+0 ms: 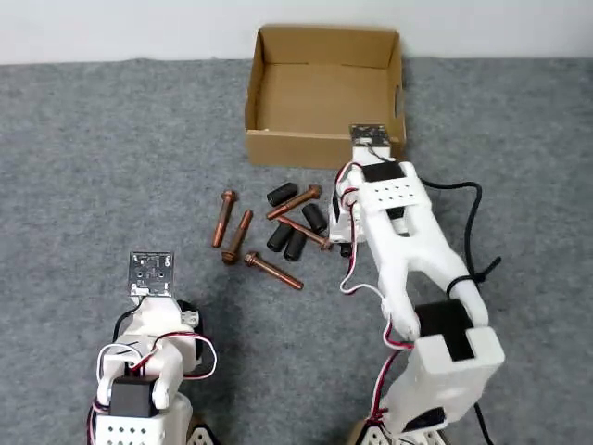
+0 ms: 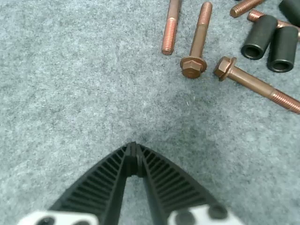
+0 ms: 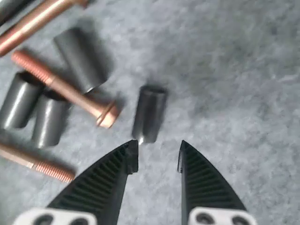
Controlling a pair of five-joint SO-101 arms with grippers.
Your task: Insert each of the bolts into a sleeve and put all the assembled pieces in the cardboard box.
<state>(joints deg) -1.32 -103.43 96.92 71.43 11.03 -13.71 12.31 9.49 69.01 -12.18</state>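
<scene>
The right gripper (image 3: 158,154) is hovering low over the grey carpet (image 3: 234,70), its jaws standing partly open with nothing between them. Just ahead of it a lone sleeve (image 3: 149,114) is lying on its side, its near end almost touching the tip of one jaw. Beside that sleeve a slanted bolt (image 3: 65,86) is lying with its flanged head close to the sleeve and its shank running between a single sleeve (image 3: 82,58) and a pair of sleeves (image 3: 33,110).

The left gripper (image 2: 133,152) is hanging over bare carpet with its jaws pressed together and gripping nothing. Five bolts (image 2: 197,42) and several sleeves (image 2: 258,37) are lying well ahead of it.

From above, the right arm (image 1: 398,232) is stretching out over the right edge of the pile, while the left arm (image 1: 153,352) is sitting folded back near the table's near edge. The bolts and sleeves are lying loose and separate on the carpet, just in front of the cardboard box (image 1: 296,148), which is standing open at the far side.
</scene>
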